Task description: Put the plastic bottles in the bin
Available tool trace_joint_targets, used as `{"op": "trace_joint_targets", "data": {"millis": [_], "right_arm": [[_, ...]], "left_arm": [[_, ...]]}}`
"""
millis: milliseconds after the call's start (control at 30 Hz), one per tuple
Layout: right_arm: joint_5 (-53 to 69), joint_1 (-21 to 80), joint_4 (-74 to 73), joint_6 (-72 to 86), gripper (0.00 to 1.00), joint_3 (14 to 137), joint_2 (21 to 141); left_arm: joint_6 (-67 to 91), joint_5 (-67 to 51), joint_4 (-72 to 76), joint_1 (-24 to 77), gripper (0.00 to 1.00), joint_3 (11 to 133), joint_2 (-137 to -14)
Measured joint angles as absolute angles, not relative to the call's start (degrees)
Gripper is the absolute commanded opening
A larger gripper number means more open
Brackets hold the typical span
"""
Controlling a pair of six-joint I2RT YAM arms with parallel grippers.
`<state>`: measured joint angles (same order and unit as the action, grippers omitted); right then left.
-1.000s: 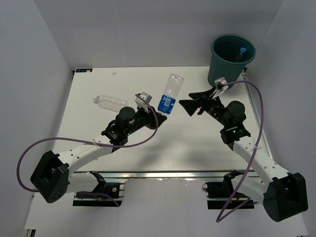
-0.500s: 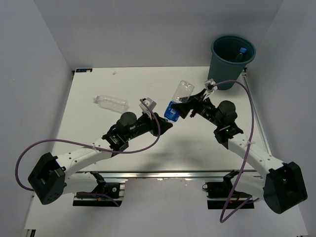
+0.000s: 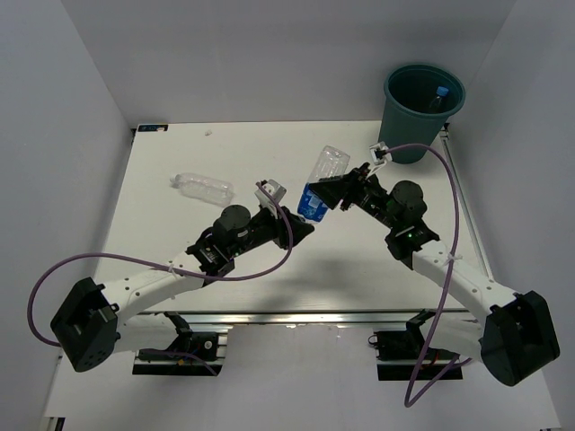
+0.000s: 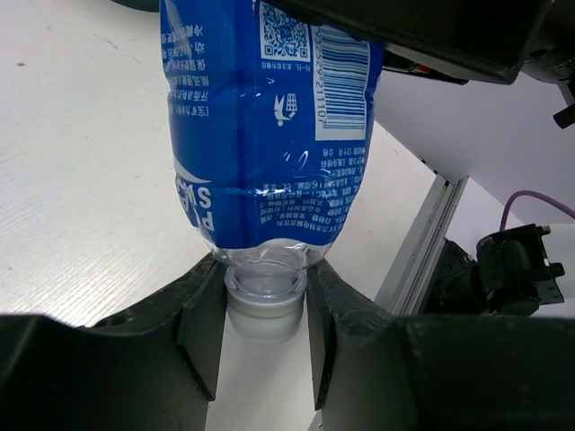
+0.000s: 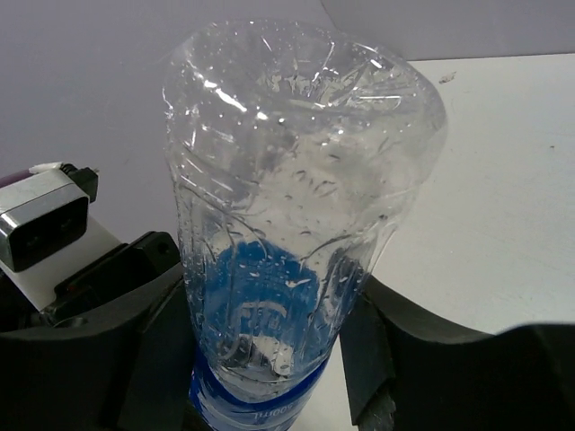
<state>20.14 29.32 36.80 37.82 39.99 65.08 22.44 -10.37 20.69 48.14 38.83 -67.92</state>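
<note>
The left end effector point(image 4: 263, 316) is clamped on the neck of an upturned, crinkled clear plastic bottle with a blue label point(image 4: 269, 135). The bottle's mouth is half hidden between the fingers. The right end effector point(image 5: 269, 359) grips its body, covering part of the label. A plain clear ribbed bottle point(image 3: 202, 186) lies on the white surface point(image 3: 162, 224). The dark teal tapered round bin point(image 3: 402, 126), by the far right corner, has a shadowed inside showing only a blue cap point(image 3: 441, 92).

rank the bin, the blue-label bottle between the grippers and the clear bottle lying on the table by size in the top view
1. bin, clearly largest.
2-3. blue-labelled bottle and plain clear bottle: similar length; the first is raised nearer the camera, so unranked.
</note>
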Motion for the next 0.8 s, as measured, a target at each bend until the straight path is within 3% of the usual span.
{"op": "trace_joint_targets", "data": {"millis": [33, 67, 100, 567, 800], "right_arm": [[19.6, 29.4, 36.3, 37.8, 0.26, 40.0, 64.9], [19.4, 29.5, 36.0, 37.9, 0.25, 40.0, 64.8], [18.9, 29.5, 35.8, 37.8, 0.24, 40.0, 64.8], [3.3, 28.6, 28.6, 29.2, 0.21, 40.4, 64.0], [-1.1, 22.6, 25.7, 23.2, 0.24, 50.8, 69.0]], "left_arm": [[22.4, -10.2, 20.6, 48.2, 0.27, 38.9, -67.9], [22.4, -9.8, 20.3, 48.2, 0.79, 39.0, -67.9], [22.1, -9.5, 20.0, 48.2, 0.98, 39.1, -67.9], [24.9, 15.0, 11.2, 48.1, 0.98, 39.9, -60.6], [29.5, 21.0, 7.2, 40.2, 0.98, 40.7, -60.7]]}}
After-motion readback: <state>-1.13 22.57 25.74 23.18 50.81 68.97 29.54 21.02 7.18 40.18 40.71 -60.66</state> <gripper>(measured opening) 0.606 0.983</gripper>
